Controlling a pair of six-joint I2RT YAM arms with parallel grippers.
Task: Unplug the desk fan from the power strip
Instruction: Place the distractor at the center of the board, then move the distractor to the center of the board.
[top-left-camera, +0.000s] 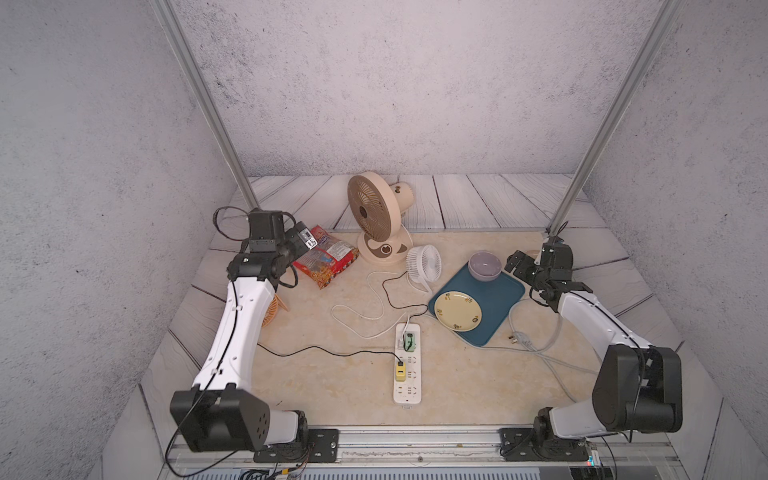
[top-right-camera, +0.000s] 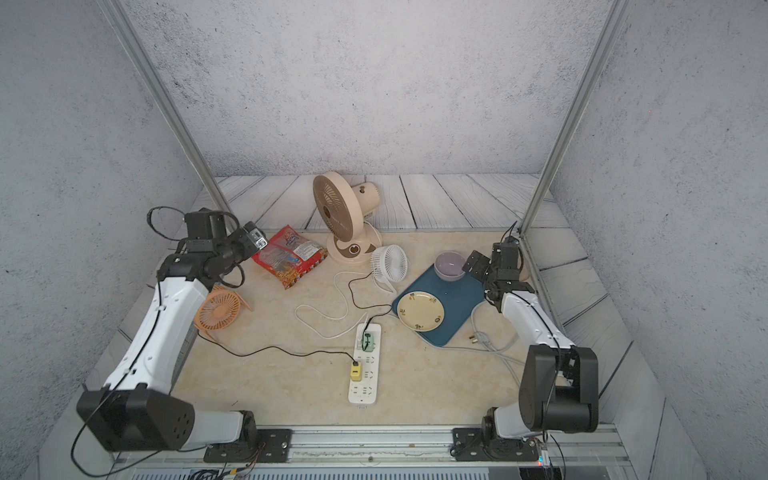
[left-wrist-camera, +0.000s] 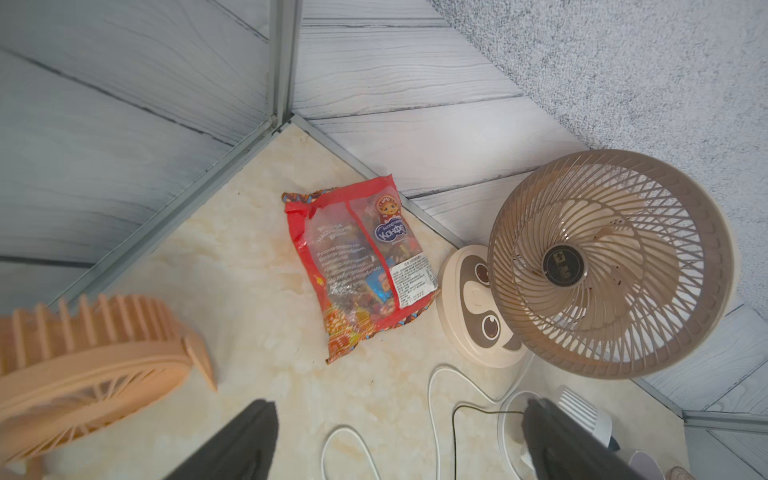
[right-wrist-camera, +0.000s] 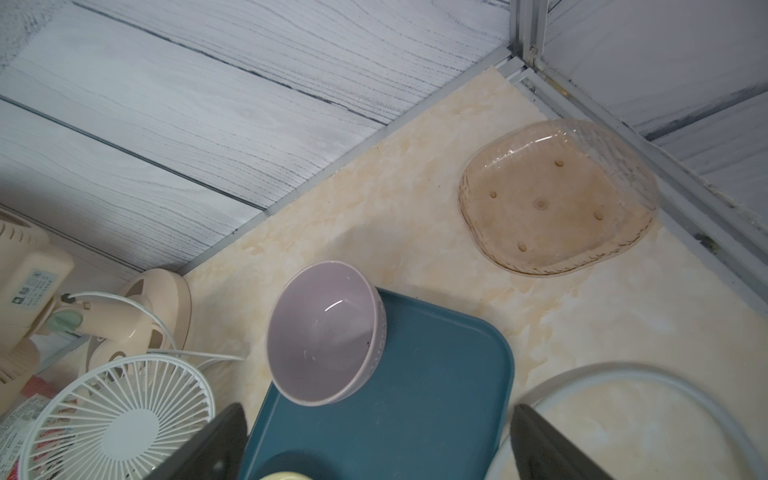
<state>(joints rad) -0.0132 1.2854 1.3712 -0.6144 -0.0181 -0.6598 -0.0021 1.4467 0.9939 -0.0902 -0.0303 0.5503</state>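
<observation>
Centrally, near the front edge, the power strip (top-left-camera: 407, 365) lies flat with bare tabletop (top-left-camera: 324, 395) on both sides. It is well apart from the left gripper (left-wrist-camera: 399, 436) and right gripper (right-wrist-camera: 378, 449), whose fingers are spread wide, holding nothing. The blue tray (top-left-camera: 498, 299) carries a purple bowl (top-left-camera: 485, 266) and a yellow plate (top-left-camera: 458, 311).

Likely lab: aluminium-framed enclosure (top-left-camera: 202, 95)

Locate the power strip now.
In both top views the power strip lies lengthwise on the table, central and toward the near edge, its far end just left of the blue tray.
</observation>
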